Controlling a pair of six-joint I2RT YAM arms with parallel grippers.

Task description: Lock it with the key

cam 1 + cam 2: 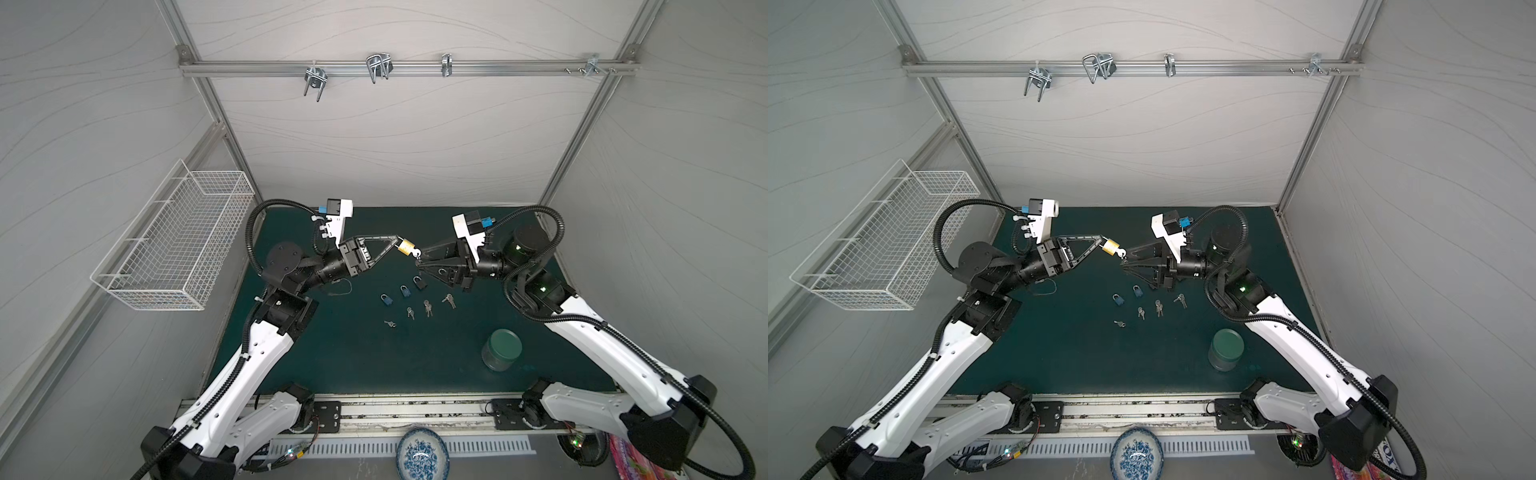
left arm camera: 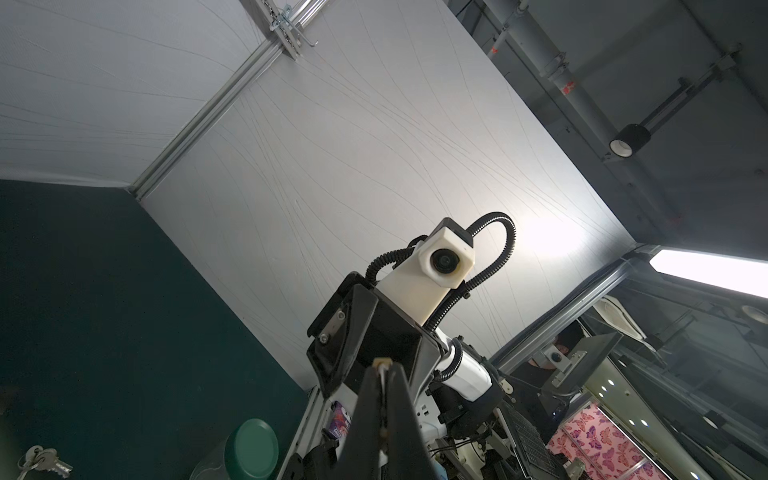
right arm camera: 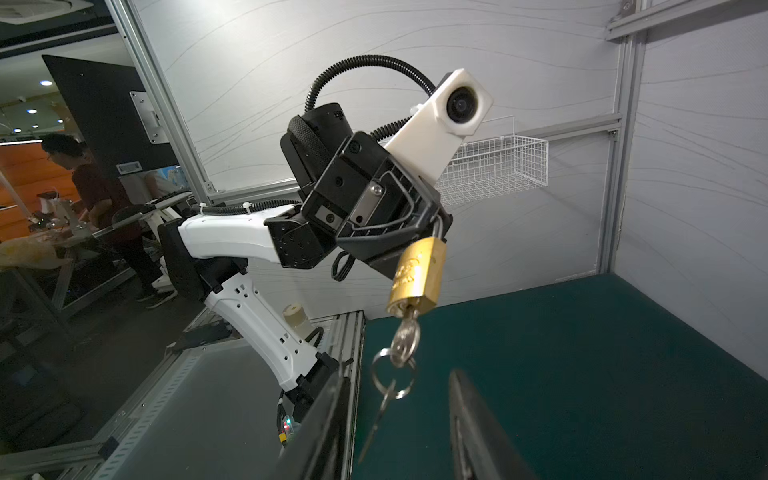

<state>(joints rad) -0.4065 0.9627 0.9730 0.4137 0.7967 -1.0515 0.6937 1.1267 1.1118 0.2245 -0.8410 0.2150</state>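
My left gripper (image 1: 398,241) (image 1: 1104,242) is shut on the shackle of a brass padlock (image 1: 405,246) (image 1: 1111,246), holding it up over the middle of the green mat. In the left wrist view its fingers (image 2: 399,399) are pressed together on thin metal. A silver key (image 3: 406,336) sits in the padlock's (image 3: 417,274) keyhole, and a ring (image 3: 392,374) with a second key dangles from it. My right gripper (image 3: 399,374) (image 1: 418,265) is open, one finger on each side of the dangling ring without touching it.
Two blue padlocks (image 1: 386,300) (image 1: 405,291), a dark padlock (image 1: 419,283) and several key bunches (image 1: 428,308) lie on the mat (image 1: 332,353) below the grippers. A green-lidded jar (image 1: 502,349) stands front right. A wire basket (image 1: 174,249) hangs on the left wall.
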